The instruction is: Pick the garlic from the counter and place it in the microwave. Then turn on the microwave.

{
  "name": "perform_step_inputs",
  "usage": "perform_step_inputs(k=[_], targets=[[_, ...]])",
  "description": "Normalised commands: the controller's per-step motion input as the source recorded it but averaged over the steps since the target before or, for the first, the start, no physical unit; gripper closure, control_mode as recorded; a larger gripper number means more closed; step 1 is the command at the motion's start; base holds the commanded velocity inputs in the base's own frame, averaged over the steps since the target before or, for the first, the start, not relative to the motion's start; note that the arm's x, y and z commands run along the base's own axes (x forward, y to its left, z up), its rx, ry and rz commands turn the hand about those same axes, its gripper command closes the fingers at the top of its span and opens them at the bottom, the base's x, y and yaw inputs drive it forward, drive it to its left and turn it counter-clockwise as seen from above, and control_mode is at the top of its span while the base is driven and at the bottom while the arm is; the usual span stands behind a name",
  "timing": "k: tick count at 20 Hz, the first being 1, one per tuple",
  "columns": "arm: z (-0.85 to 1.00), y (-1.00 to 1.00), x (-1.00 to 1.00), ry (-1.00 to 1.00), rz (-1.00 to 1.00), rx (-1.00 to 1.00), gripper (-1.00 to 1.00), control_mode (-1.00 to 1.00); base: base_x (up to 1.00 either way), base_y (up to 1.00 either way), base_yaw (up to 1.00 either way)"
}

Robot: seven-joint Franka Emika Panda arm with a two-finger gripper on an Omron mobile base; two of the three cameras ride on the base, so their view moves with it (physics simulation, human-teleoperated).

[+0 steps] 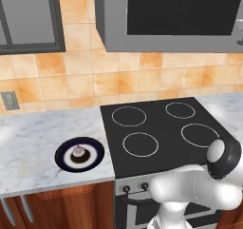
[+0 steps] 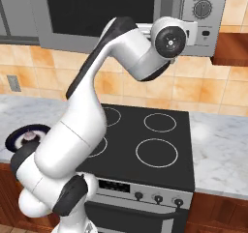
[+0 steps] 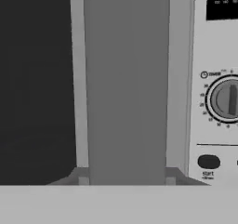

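Note:
The garlic [image 1: 79, 151], a small whitish-pink bulb, lies in the middle of a dark-blue plate [image 1: 60, 157] on the marble counter [image 1: 28, 138], left of the stove. It also shows past my arm as the garlic [image 2: 30, 136] on the plate [image 2: 13, 139]. The microwave [image 1: 114, 33] hangs above the stove with its dark glass door closed. My arm reaches up to the microwave [image 2: 97, 9], far from the garlic. My gripper [image 2: 193, 34] sits close against its front by the control panel, and its fingertips show on either side of the door handle in the hand view. In the hand view the door's vertical grey handle [image 3: 125, 79] is right ahead.
A black four-ring stovetop [image 1: 161, 128] sits under the microwave. Right of the handle are a timer dial [image 3: 227, 99] and a dark start button [image 3: 208, 161]. A glass-fronted wall cabinet [image 1: 28, 19] hangs at the upper left. More marble counter [image 2: 218, 150] lies right of the stove.

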Motion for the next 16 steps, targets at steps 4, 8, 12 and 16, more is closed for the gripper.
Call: perform_step_inputs(k=[4,8,12,16], targets=[[0.41,0.39,-0.55,-0.01,-0.13,-0.07,1.00,-1.00,0.00,0.00,0.00],[0.45,0.24,-0.52,0.01,-0.13,-0.05,1.00,-1.00,0.00,0.00,0.00],[0.52,0.17,-0.51,0.04,-0.12,-0.02,1.00,-1.00,0.00,0.00,0.00],[0.43,0.18,-0.52,0.03,-0.11,-0.02,1.00,-1.00,0.00,0.00,0.00]])
